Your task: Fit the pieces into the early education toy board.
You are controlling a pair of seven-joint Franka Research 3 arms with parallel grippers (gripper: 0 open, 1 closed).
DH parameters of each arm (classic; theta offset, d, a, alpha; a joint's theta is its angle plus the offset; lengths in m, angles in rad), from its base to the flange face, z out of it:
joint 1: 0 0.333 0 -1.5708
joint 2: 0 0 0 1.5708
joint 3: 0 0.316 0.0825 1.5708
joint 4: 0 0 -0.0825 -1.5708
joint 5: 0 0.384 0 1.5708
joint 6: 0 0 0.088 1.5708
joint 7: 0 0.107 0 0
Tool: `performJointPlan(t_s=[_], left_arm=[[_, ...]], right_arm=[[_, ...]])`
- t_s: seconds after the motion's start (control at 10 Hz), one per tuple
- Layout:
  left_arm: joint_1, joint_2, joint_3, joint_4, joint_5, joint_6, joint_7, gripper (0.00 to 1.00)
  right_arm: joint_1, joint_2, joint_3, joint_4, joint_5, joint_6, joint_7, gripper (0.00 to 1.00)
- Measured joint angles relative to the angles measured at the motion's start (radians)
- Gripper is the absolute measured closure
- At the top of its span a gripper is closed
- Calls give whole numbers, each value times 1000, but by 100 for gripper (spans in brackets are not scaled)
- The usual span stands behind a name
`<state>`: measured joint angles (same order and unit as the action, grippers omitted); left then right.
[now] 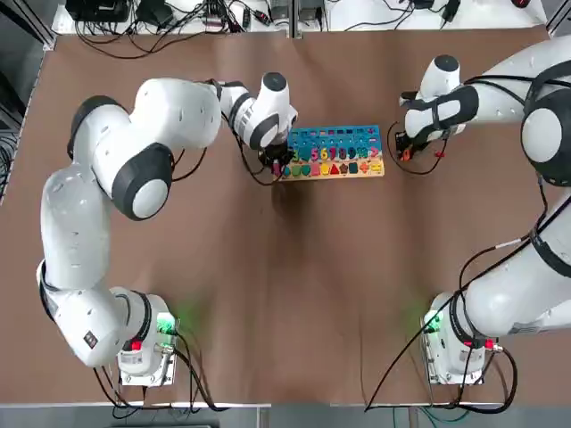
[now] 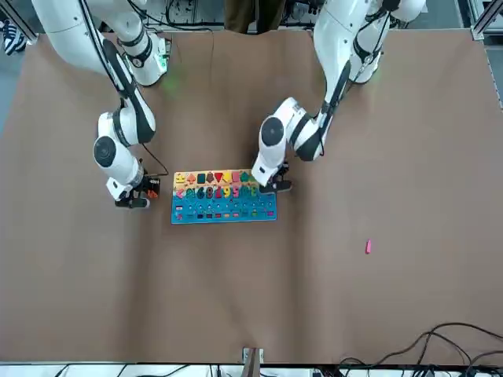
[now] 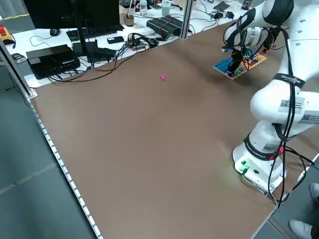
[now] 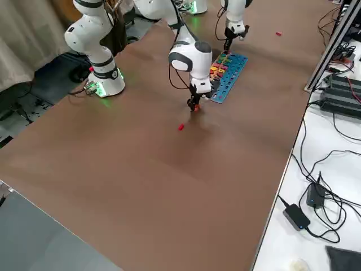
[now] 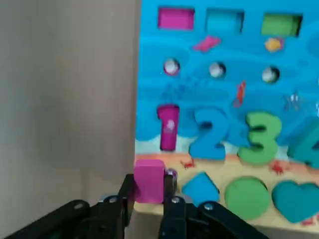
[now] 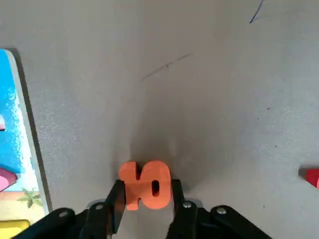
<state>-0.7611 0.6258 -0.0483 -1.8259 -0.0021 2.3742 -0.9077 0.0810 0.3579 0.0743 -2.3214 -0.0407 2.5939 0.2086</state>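
The blue-topped toy board (image 1: 336, 152) lies at the table's far middle, with coloured numbers and shapes set in it. My left gripper (image 1: 277, 162) hangs at the board's left end, shut on a pink piece (image 5: 148, 179) held just over the board's pale wood corner (image 5: 149, 206). Just off the board's right end, my right gripper (image 1: 403, 153) is shut on the orange "10" piece (image 6: 145, 185), low over the bare table. A red piece (image 4: 181, 127) lies on the table a little beyond the right gripper. Another pink piece (image 2: 367, 247) lies alone, far off to the left.
Cables, boxes and a monitor crowd the white bench (image 3: 75, 45) past the table's far edge. Both arm bases (image 1: 143, 352) stand at the near edge. Brown tabletop (image 1: 294, 294) stretches between them and the board.
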Motion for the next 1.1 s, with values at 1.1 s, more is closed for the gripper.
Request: performJointPlan(t_s=[1.1], left_arm=[[-8, -57, -3, -77, 0, 68, 4, 74]], right_arm=[[0, -61, 2, 35, 14, -136, 2, 60]])
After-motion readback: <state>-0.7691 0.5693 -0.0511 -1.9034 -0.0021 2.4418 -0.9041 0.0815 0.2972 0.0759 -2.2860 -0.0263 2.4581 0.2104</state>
